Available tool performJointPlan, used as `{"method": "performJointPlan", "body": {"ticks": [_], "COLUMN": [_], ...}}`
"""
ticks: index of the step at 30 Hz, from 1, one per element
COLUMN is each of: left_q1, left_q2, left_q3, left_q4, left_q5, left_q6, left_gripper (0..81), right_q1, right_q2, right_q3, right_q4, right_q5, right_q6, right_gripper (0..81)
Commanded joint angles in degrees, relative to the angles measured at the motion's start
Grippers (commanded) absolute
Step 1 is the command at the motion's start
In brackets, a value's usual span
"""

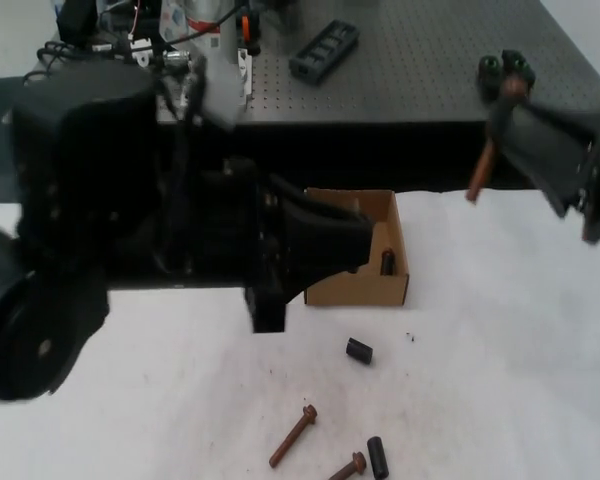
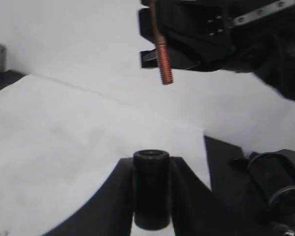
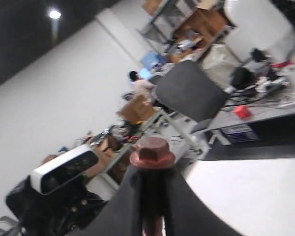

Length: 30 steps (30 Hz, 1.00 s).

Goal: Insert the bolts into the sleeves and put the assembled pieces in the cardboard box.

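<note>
Low in the high view, two loose copper bolts and two loose black sleeves lie on the white sheet. Behind them stands the brown cardboard box. My left gripper pinches a black cylindrical sleeve. My right gripper pinches a copper hex-head bolt at upper right.

Left hand clamped, raised; right hand clamped, raised.

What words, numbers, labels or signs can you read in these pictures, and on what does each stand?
No text can be read.
On the cardboard box: plain walls, no print showing.
On the sleeve and bolt: no marks showing.
Blue panel on the desk: too blurred to read.
Items at the bench's back: too small to read.
</note>
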Motion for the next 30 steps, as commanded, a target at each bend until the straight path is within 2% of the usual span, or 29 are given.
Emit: {"method": "performJointPlan", "body": {"ticks": [1,7,12,30], "left_q1": [-0.07,-0.07,-0.07,-0.07], "left_q2": [-1.16,-1.38,-1.38,-1.38], "left_q3": [0.09,0.09,0.09,0.09], "left_q4": [-2.67,-2.67,-2.67,-3.22], "left_q5": [2.85,2.92,2.92,2.38], "left_q6": [-1.58,-1.73,-1.73,-3.28], "left_gripper": [0.6,0.6,0.6,0.6], "right_q1": [0.89,7.17,10.09,11.72], "right_q2": [0.57,4.64,6.86,8.04], "right_q3": [-1.55,-5.0,-5.45,-5.45], "right_q4": [-3.67,-3.81,-3.81,-1.69], "right_q5": [-1.5,-1.49,-1.27,0.3], "right_q6": [2.16,-0.11,-0.93,-5.63], "right_gripper": [2.3,2.3,2.3,2.3]}}
